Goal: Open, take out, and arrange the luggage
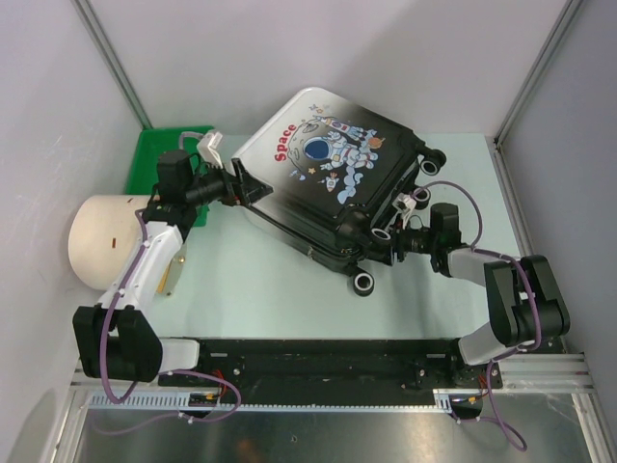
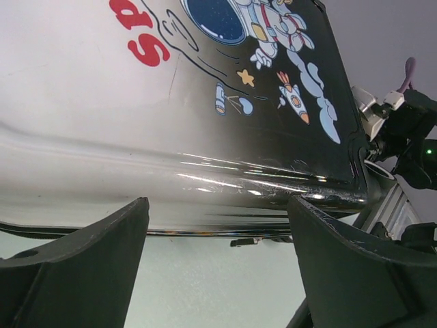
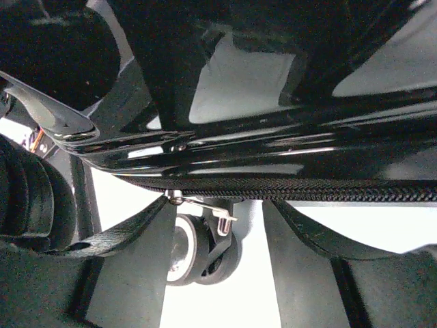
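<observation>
Luggage (image 1: 333, 183), a large hard-shell suitcase fading from white to black with a cartoon astronaut print, lies print side up and skewed on the pale green surface (image 1: 270, 289). It is closed: the black zipper seam (image 3: 307, 189) runs shut along the dark edge, and the metal zipper pull (image 3: 205, 208) hangs at the wheel end.

The left end effector (image 1: 246, 183) is spread wide at the white end of the luggage and grips nothing. The right end effector (image 1: 390, 234) is spread at the wheel end, with one finger on each side of the pull, and is not pinching it.

Assessment: opening has not yet started. Unzipping, taking out and arranging all remain.
</observation>
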